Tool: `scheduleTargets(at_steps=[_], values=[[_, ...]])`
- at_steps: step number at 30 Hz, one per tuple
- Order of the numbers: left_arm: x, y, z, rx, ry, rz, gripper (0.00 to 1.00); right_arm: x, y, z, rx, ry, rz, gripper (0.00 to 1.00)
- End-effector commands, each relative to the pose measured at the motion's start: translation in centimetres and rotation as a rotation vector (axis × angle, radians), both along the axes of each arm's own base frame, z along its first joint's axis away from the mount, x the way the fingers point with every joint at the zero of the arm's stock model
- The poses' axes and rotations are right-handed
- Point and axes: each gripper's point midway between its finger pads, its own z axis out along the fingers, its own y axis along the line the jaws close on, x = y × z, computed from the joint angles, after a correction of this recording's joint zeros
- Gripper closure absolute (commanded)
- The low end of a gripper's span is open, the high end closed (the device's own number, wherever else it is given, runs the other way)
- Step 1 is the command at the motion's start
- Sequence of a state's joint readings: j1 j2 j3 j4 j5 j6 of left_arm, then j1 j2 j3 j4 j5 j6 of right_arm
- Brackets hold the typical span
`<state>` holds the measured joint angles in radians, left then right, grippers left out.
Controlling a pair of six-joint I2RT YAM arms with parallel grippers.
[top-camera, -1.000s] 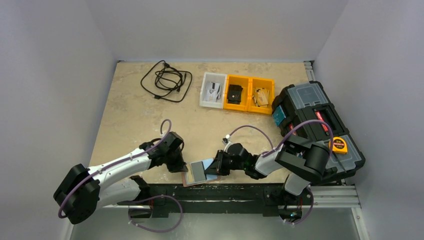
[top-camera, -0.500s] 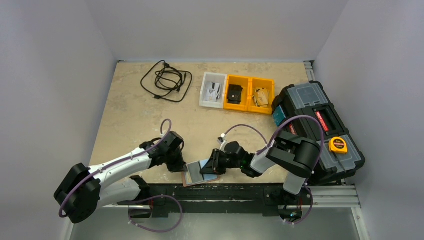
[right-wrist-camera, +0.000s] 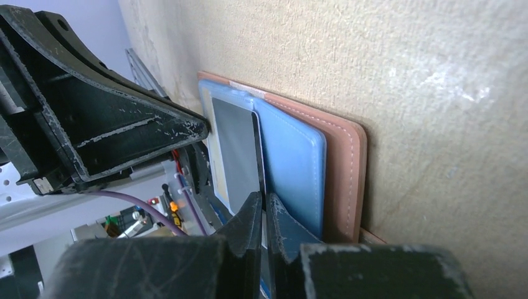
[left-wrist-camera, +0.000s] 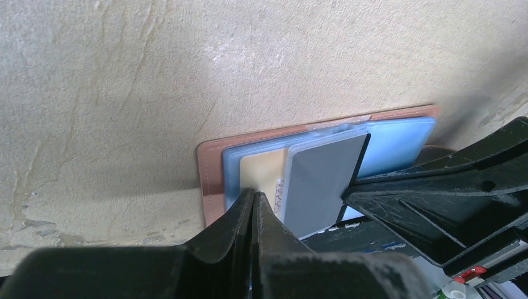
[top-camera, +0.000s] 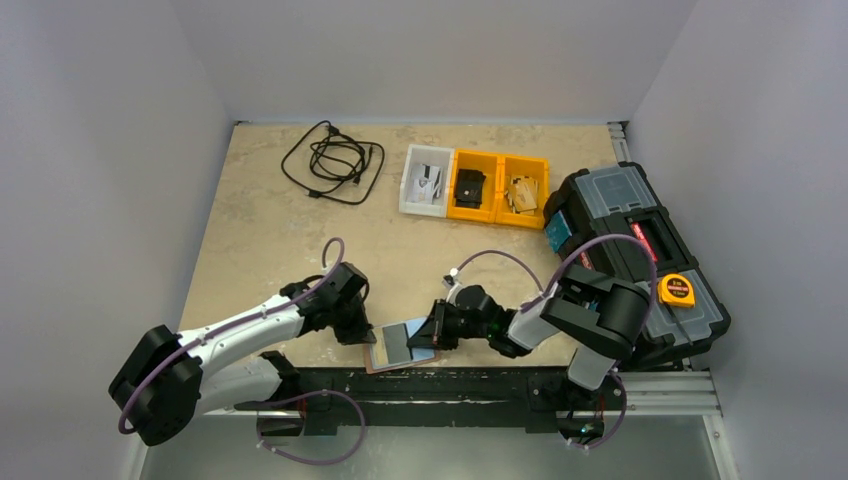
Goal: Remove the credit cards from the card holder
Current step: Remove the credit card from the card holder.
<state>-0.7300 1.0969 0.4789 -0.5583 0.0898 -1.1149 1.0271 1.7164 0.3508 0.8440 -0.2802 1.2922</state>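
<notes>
The right gripper point(right-wrist-camera: 263, 202), pinched tight on the grey card point(right-wrist-camera: 236, 149), has backed off a bit and the card came along (good sign). The left gripper point(left-wrist-camera: 254, 202), fingers together, pins the card holder point(left-wrist-camera: 208, 180) at the near edge of the table point(top-camera: 260, 230).

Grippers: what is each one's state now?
Left gripper: shut, tips on the card holder.
Right gripper: shut at the grey card; grip unclear.

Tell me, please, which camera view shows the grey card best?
The left wrist view: the grey card lies broad and almost fully visible there. The right wrist view shows it steeply foreshortened; the top external view shows only a small grey patch.
</notes>
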Motion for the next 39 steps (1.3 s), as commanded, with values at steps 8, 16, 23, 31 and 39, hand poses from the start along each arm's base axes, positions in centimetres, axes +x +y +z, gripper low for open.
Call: scheduleTargets(at_steps=[8,16,23,31,39], values=[[-0.8,2.2,-1.2,0.112,0.02,-0.018,1.0,0.7,-2.9,-1.6,-0.172,-0.027,-0.076,1.0],[-0.6,1.9,-0.9,0.102,0.008,-0.037,1.0,1.1,-3.5,-1.6,-0.204,-0.042,-0.089,1.0],[0.7,0.0,2.9,-0.01,-0.118,-0.09,0.95,1.1,-2.8,-1.2,-0.181,-0.049,-0.074,1.0],[0.9,-4.3,5.4,-0.079,-0.162,-0.202,0.9,0.9,-2.3,-1.2,-0.16,-0.035,-0.071,1.0],[0.6,-5.7,2.5,-0.102,-0.097,-0.217,1.0,1.1,-2.7,-1.0,-0.184,-0.05,-0.075,1.0]])
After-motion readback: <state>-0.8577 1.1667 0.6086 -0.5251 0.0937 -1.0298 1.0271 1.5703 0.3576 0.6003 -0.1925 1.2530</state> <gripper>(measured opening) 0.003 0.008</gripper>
